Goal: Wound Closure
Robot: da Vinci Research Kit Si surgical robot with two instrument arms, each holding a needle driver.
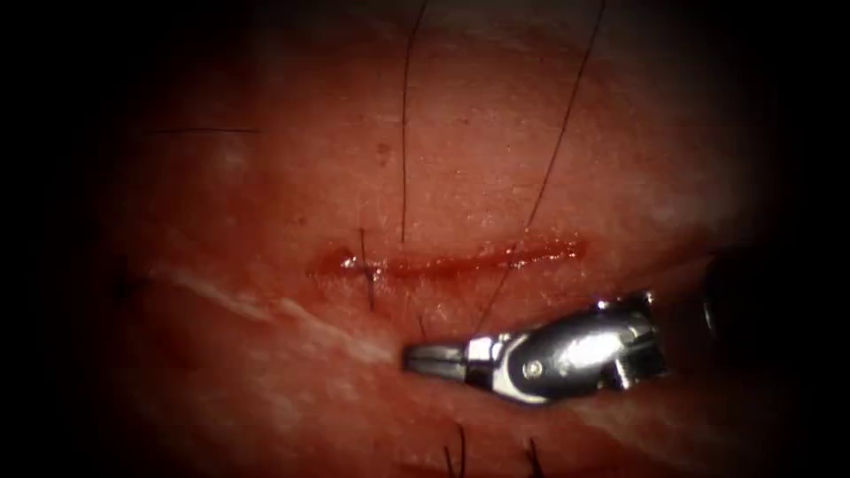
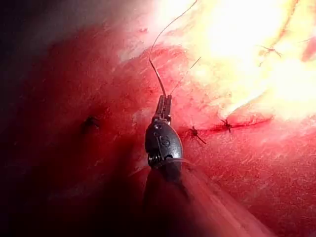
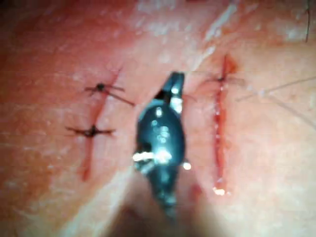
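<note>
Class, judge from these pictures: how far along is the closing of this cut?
Done: one stitch sits at the left end of the cut. In hand: the left tool grips thread in shut jaws; the right tool lies over the tissue below the cut, its hold unclear. Left: the rest of the cut is red and unstitched.

Endoscope: dim, heavy dark vignette at edges; glare on right tool (image 1: 434,358).
Left wrist: blown-out glare on tissue (image 2: 247,39), dark opposite side.
Right wrist: bright, soft blur.
</note>
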